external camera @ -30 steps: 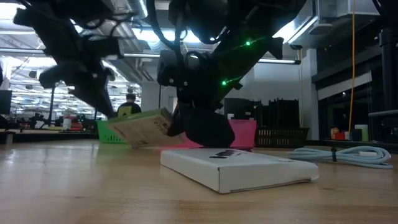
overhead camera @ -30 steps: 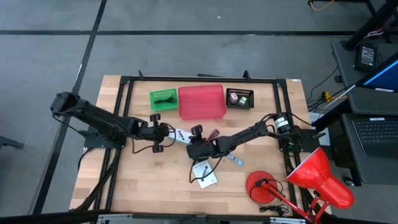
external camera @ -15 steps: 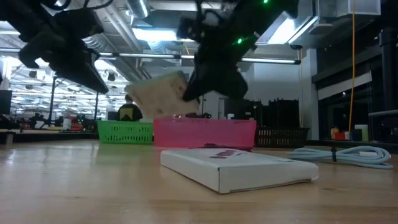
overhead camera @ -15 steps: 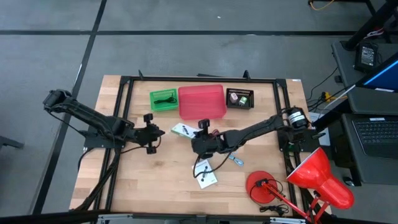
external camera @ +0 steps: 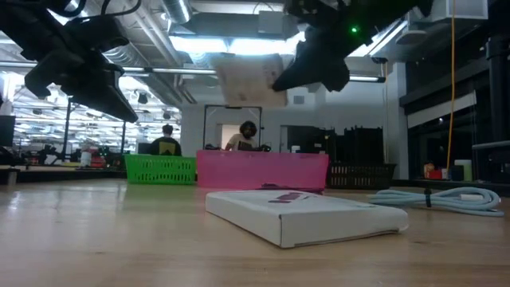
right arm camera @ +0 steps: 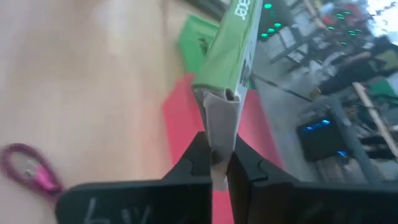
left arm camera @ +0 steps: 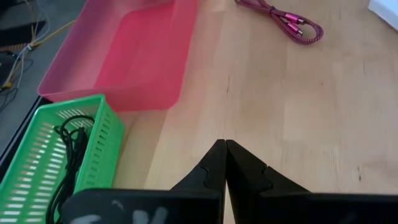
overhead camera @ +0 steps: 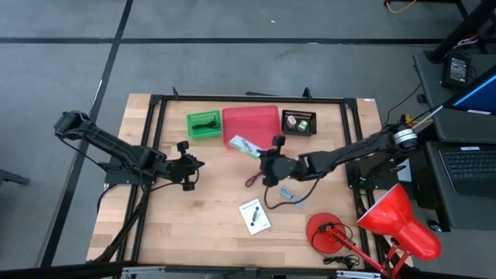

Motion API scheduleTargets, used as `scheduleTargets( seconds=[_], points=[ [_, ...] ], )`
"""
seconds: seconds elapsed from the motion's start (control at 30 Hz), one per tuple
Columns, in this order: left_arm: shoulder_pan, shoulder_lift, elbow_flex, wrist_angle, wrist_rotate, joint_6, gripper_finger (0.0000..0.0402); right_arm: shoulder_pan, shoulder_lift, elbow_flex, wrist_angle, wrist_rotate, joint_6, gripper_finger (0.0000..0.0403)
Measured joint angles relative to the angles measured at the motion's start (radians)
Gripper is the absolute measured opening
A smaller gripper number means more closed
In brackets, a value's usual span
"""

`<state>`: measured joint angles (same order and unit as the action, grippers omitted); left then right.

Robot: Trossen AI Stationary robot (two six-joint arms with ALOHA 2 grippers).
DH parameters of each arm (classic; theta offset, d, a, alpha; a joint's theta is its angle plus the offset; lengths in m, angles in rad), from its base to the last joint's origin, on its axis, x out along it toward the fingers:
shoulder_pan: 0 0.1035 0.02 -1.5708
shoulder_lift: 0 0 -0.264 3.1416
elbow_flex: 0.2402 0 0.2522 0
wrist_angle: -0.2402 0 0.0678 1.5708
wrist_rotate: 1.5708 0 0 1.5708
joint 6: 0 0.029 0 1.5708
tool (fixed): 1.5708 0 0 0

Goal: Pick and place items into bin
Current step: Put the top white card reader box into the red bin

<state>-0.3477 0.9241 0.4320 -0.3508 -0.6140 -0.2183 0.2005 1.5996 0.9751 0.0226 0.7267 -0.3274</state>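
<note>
Overhead, three bins (overhead camera: 251,126), one white box (overhead camera: 255,216), right hand (overhead camera: 262,154) clamped on one green-white packet (overhead camera: 245,146)

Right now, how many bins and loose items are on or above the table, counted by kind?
Bins: 3: green bin, pink bin, black bin
Flat packages: 2: white box on the table, green-and-white package held by the right gripper
Loose cords: 2: magenta cord, pale blue cord
Lamps: 1: red desk lamp
Total: 8
</note>
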Motion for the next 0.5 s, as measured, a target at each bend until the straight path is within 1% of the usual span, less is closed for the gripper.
scheduleTargets(
  seconds=[0.1, 0.2, 0.37, 0.5],
  points=[
    [0.000, 0.000, 0.000, 0.001, 0.003, -0.003, 0.0003, -0.008, -0.049, -0.037, 0.011, 0.042, -0.002, 0.0006],
    [0.000, 0.000, 0.000, 0.003, 0.011, -0.003, 0.0003, -0.020, -0.076, -0.060, 0.010, 0.059, -0.012, 0.0006],
    [0.000, 0.000, 0.000, 0.003, 0.015, -0.004, 0.0003, -0.037, -0.078, -0.061, 0.010, 0.059, -0.030, 0.0006],
    [0.000, 0.000, 0.000, 0.004, 0.041, -0.004, 0.0003, -0.040, -0.075, -0.061, 0.014, 0.060, -0.046, 0.0006]
  ],
)
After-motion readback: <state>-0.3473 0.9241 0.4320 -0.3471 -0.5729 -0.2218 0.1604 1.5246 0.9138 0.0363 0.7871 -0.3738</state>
